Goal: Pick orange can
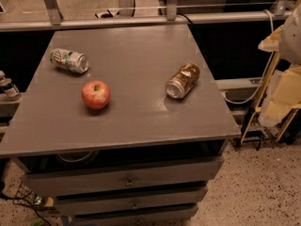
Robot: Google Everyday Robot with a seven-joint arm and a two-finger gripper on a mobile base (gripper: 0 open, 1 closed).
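The tool is only partly in my camera view, at the right edge, and I cannot tell how wide it stands or whether it carries anything. I can only judge that it does not have the orange can, because that can lies untouched on the desk. A pale rounded shape at the right border of the view belongs to the arm.

With the tool only partly in view, I place things against each other. The orange can lies on its side toward the right part of the desk top, not far from that edge. Its silver end points toward the front of the desk and its body angles away toward the back. A red apple sits well apart from it across the middle. A dented white-and-green can, also on its side, lies beyond the apple toward the far corner. Nothing touches the orange can. Below the top, the uppermost drawer stands slightly ajar.

I judge the task to be at its very start: the approach has not begun. Next I would need to bring the tool above the orange can, with its jaws spread wider than the can's body. I would turn it so the jaws close across the round sides, not along the length. A can lying down may roll if nudged from one side, so I would come down squarely over it.
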